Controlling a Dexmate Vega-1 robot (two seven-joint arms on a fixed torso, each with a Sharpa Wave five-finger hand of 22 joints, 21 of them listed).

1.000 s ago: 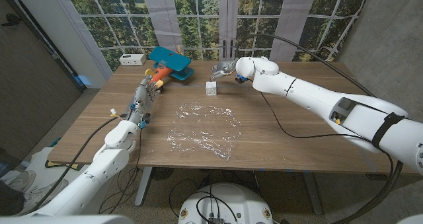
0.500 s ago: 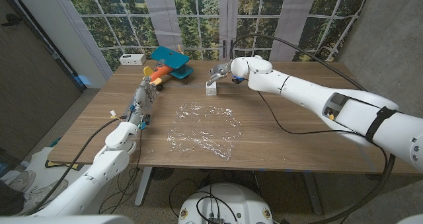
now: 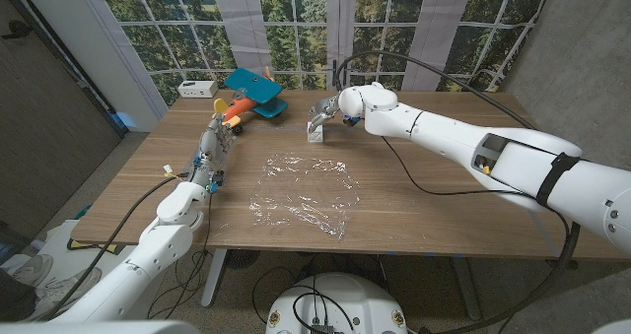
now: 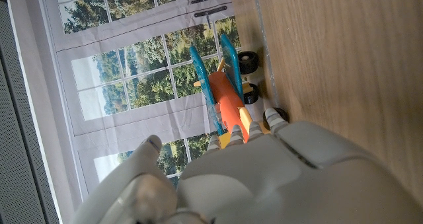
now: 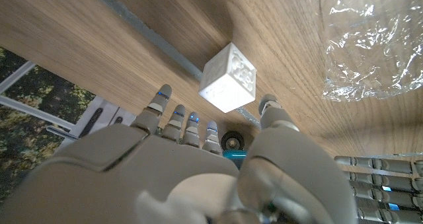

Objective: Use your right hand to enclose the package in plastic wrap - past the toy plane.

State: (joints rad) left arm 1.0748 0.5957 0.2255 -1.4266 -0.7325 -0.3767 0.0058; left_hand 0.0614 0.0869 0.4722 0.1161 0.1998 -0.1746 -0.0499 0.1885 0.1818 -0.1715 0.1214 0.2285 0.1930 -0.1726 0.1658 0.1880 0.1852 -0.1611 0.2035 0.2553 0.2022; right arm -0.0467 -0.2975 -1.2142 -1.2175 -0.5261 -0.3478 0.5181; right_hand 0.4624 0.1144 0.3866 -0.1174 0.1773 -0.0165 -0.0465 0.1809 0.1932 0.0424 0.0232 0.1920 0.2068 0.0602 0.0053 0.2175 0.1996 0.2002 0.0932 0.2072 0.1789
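The package (image 3: pixel 315 132) is a small white cube standing on the wooden table (image 3: pixel 444 206) beyond the far edge of the plastic wrap (image 3: pixel 301 191), a crumpled clear sheet spread at mid-table. My right hand (image 3: pixel 327 110) hovers right at the cube with fingers spread. In the right wrist view the cube (image 5: pixel 229 85) sits between the fingers and thumb of that hand (image 5: pixel 198 171), with gaps on both sides, and a corner of the wrap (image 5: pixel 370 45) shows nearby. The toy plane (image 3: pixel 251 96), blue and orange, stands at the back left. My left hand (image 3: pixel 215 142) stretches toward the plane (image 4: pixel 225 95), holding nothing.
A white box (image 3: pixel 197 88) sits at the table's back left corner behind the plane. A black cable (image 3: pixel 419 181) trails over the table to the right of the wrap. Windows stand behind the far edge.
My right hand has come down a little at the white cube. The cube, wrap, plane and left arm have stayed put.
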